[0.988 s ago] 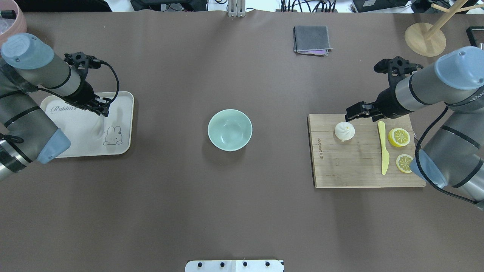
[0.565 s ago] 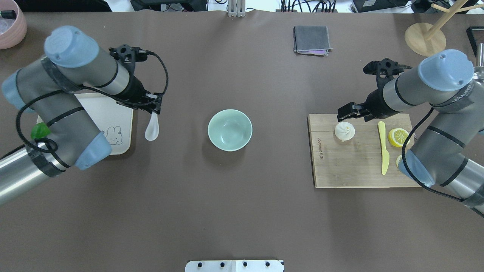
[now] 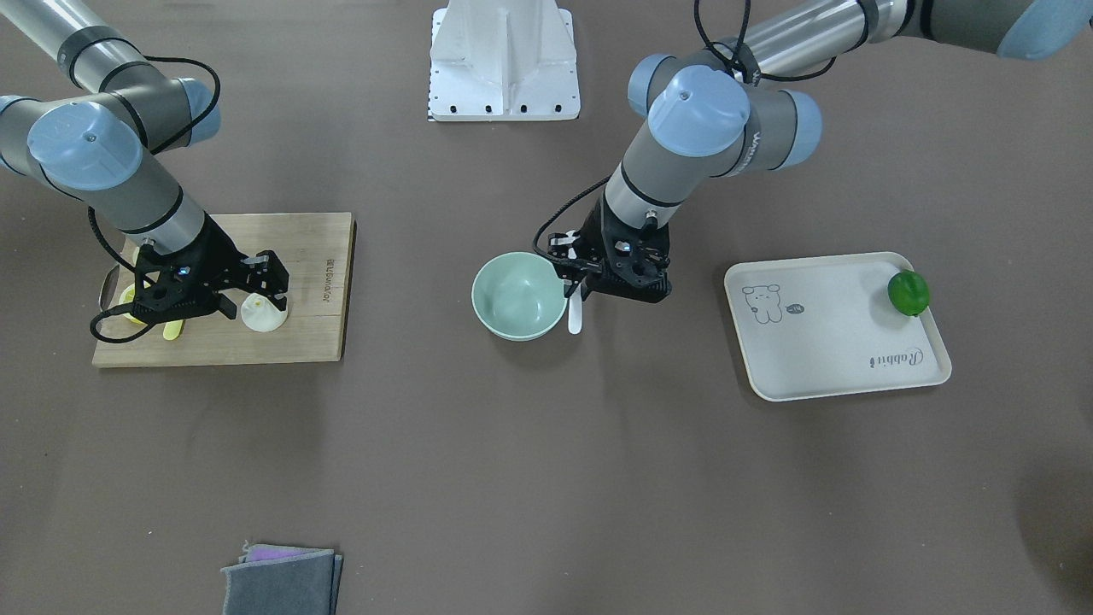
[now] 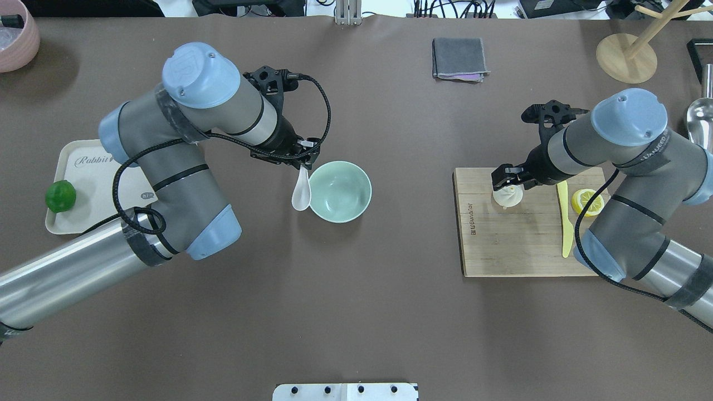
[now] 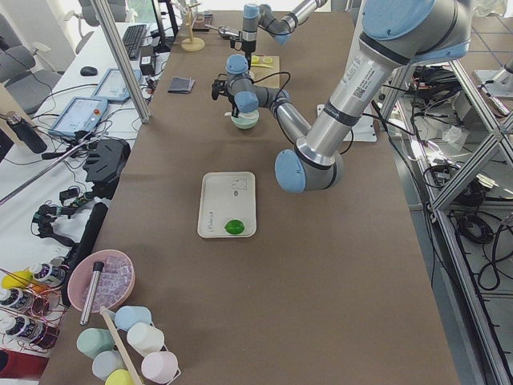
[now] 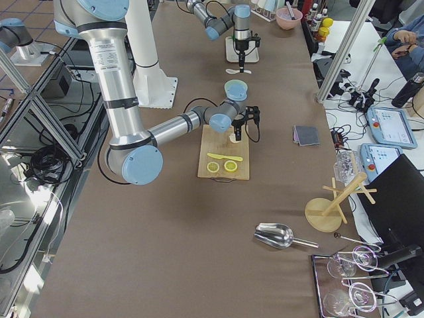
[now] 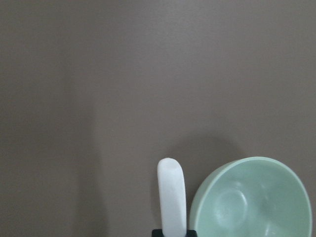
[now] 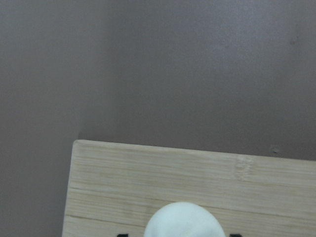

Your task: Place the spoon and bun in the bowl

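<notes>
My left gripper [image 4: 305,161] is shut on the handle of the white spoon [image 4: 301,195] and holds it scoop down, just outside the left rim of the mint-green bowl [image 4: 338,191]. In the left wrist view the spoon [image 7: 172,197] hangs beside the bowl [image 7: 252,202]. The white bun [image 4: 508,196] sits on the wooden board [image 4: 518,245]. My right gripper [image 4: 507,182] is open and low over the bun, one finger on each side. In the right wrist view the bun [image 8: 185,219] shows at the bottom edge with small gaps to both fingers.
A yellow knife [image 4: 565,223] and a lemon slice [image 4: 589,201] lie on the board to the right of the bun. A beige tray [image 4: 89,172] with a green lime [image 4: 60,196] is at the left. A grey cloth [image 4: 459,58] and a wooden stand [image 4: 626,55] are at the back.
My left arm has carried the spoon from the tray rightwards to the bowl's left rim. My right gripper has moved left and down over the bun.
</notes>
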You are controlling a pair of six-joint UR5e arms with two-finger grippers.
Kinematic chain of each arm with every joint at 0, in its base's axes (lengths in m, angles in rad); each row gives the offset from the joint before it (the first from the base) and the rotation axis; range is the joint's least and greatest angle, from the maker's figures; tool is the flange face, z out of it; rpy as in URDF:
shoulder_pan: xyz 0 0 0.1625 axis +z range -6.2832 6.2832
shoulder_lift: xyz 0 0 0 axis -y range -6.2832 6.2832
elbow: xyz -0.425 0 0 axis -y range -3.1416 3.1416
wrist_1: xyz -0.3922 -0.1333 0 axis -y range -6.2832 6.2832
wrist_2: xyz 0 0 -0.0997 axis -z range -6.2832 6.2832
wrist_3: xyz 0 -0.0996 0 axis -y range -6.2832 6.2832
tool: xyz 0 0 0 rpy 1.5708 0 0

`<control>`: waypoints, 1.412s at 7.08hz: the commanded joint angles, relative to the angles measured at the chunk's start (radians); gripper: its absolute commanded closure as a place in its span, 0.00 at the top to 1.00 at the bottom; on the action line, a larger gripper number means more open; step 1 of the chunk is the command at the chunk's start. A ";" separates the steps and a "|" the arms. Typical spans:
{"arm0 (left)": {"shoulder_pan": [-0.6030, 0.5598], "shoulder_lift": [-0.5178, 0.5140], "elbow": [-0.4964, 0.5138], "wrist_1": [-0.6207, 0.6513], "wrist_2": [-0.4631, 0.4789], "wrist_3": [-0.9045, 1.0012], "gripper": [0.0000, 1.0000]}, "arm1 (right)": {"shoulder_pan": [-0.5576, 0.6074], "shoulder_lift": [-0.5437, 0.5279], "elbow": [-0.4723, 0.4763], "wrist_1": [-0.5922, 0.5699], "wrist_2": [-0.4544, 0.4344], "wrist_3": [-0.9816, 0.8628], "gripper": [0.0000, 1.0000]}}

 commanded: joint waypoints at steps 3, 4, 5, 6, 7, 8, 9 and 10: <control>0.027 -0.105 0.179 -0.110 0.072 -0.001 0.00 | -0.002 0.001 0.002 -0.001 0.006 -0.001 0.00; 0.037 -0.100 0.181 -0.121 0.072 -0.001 0.00 | 0.004 0.002 0.023 -0.001 0.007 0.000 0.00; 0.047 -0.100 0.181 -0.124 0.100 -0.003 0.00 | 0.010 0.004 0.036 -0.002 0.007 0.003 0.00; 0.057 -0.100 0.178 -0.124 0.107 -0.002 0.87 | 0.012 0.017 0.045 -0.002 0.004 0.003 0.00; 0.055 -0.100 0.164 -0.123 0.109 -0.011 0.99 | 0.009 0.081 0.044 -0.004 0.001 0.058 0.00; 0.022 -0.088 0.113 -0.107 0.106 -0.012 0.99 | -0.013 0.158 0.044 -0.020 -0.011 0.166 0.00; -0.029 -0.036 0.070 -0.106 0.098 0.003 0.99 | -0.052 0.238 0.048 -0.059 -0.058 0.242 0.00; -0.096 0.051 0.010 -0.104 0.050 0.097 0.99 | -0.129 0.345 0.041 -0.135 -0.144 0.316 0.00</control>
